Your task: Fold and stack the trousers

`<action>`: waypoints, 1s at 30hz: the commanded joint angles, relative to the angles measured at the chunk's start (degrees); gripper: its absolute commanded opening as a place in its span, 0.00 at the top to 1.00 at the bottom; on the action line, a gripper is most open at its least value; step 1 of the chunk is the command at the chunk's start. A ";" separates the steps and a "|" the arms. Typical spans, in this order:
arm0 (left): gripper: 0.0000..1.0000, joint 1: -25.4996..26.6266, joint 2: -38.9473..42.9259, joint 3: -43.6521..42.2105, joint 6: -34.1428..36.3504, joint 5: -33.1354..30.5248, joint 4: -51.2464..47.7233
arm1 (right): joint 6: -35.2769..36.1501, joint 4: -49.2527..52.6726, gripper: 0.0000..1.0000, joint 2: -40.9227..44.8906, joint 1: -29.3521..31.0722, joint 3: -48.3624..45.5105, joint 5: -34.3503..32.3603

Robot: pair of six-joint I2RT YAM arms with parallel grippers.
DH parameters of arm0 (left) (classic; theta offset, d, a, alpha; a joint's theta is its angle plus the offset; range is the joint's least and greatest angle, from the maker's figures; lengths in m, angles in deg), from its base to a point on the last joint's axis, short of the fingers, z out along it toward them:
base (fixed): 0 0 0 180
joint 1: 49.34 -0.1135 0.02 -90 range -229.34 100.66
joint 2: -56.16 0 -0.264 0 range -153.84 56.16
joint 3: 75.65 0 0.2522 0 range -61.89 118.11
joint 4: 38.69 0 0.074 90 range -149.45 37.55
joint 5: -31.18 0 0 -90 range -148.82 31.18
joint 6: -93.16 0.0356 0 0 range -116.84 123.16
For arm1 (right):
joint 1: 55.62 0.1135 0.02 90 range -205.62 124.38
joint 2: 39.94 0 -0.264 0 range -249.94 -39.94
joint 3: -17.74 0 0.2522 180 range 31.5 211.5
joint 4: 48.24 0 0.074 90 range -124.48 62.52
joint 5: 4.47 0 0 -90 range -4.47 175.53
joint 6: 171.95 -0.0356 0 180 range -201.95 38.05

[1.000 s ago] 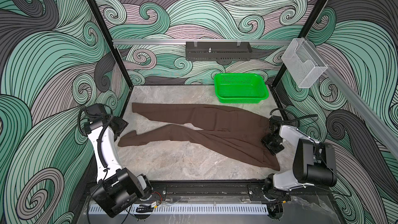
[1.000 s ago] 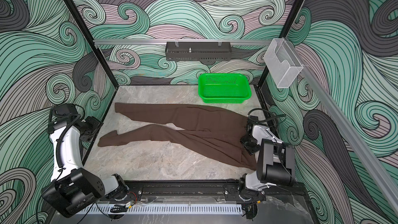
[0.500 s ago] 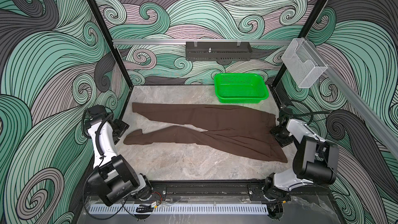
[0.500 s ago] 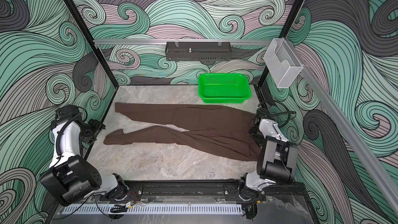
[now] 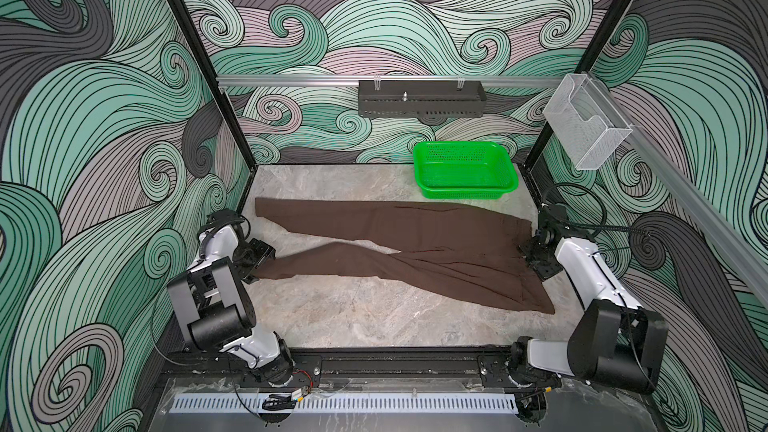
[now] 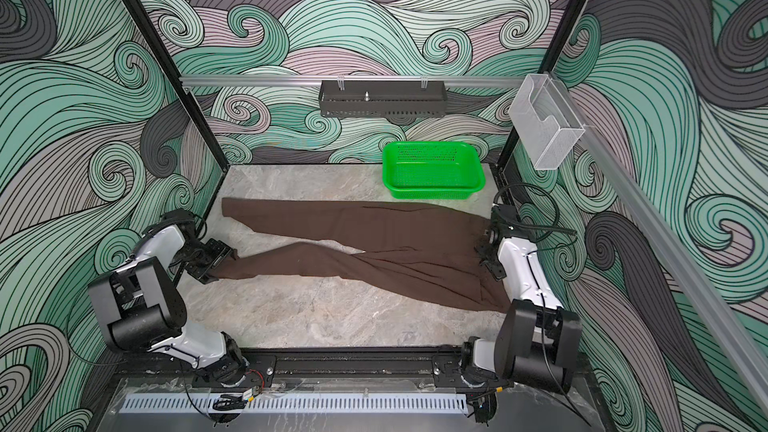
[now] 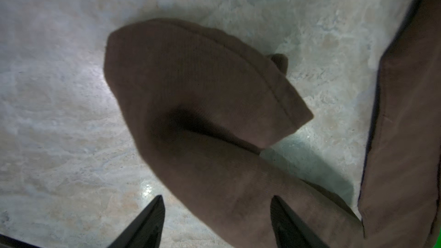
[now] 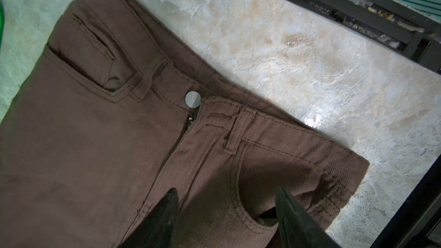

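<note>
So, no fold yet: trousers (image 5: 415,238) flat across bench (image 5: 353,322); my L gripper (image 7: 216,198) at hem (image 7: 214,44), R gripper (image 8: 228,189) at waistband (image 8: 262,125), both w/ jaws apart, empty.

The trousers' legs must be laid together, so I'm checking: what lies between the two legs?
Only bare table: in both top views the legs of the trousers splay apart, with nothing in the wedge between them.

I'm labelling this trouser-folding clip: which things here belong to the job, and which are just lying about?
Job:
trousers, spread on the table
left gripper, open at a leg end
right gripper, open over the waistband

Lying about:
green basket
black rack
clear holder
</note>
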 commanded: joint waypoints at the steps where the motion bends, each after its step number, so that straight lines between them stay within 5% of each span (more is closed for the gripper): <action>1: 0.36 1.91 -1.92 0.97 -3.62 -1.09 3.78 | -1.25 2.24 0.34 2.34 0.64 -1.31 2.82; 2: 0.46 2.64 -2.60 1.36 -4.00 -0.70 4.76 | -1.48 2.28 0.34 3.02 0.65 -1.69 3.63; 4: 0.89 3.59 -3.93 2.90 -4.40 1.02 5.57 | -1.63 2.41 0.34 3.99 0.65 -2.25 5.12; 5: 1.00 3.90 -4.36 4.52 -4.50 2.21 5.72 | -1.61 2.42 0.34 4.40 0.67 -2.63 5.61; 15: 1.00 8.37 3.86 23.98 1.32 12.80 7.84 | -0.75 2.58 0.34 5.71 1.17 -4.32 5.73; 20: 1.00 7.87 14.24 12.71 6.85 13.12 10.33 | -0.37 2.08 0.35 6.23 1.61 -4.86 5.98; 25: 1.00 3.56 21.46 -2.56 3.14 7.63 11.42 | 0.30 2.14 0.35 6.81 2.08 -6.46 6.25; 26: 0.96 2.19 22.17 -3.53 2.62 5.81 9.01 | 0.31 2.40 0.34 7.16 2.18 -6.90 6.10; 30: 0.56 -3.24 23.53 -2.43 2.27 -2.02 0.08 | 0.39 3.47 0.33 8.76 2.29 -8.26 4.88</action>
